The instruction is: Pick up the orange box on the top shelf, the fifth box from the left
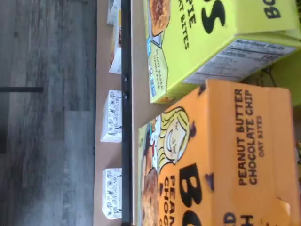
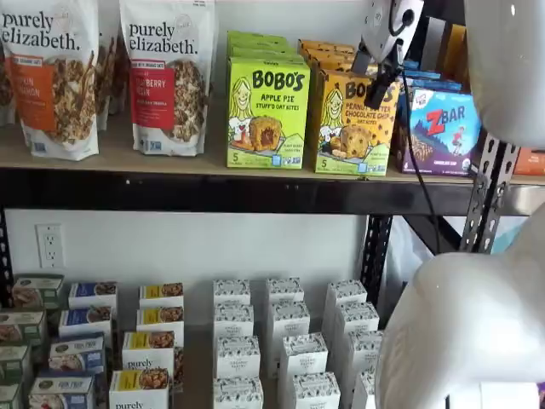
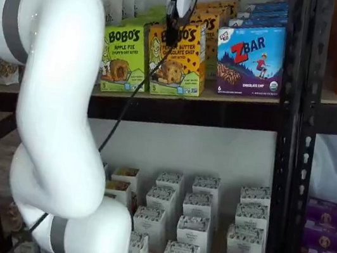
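— Shelf views: where is the orange box [image 2: 354,123] placed?
— On the top shelf [image 2: 213,162], upright, at six o'clock from the gripper [image 3: 171,23]. Whether the jaws are released cannot be told.

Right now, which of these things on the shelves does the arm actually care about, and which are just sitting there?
Part of the job:
the orange box
the top shelf
the gripper

Just there:
green Apple Pie box
Zbar box
granola bags
small white boxes

Shop-like storeroom — black rack [image 2: 375,247], stocked granola bags [image 2: 166,72], rows of small white boxes [image 2: 285,341].
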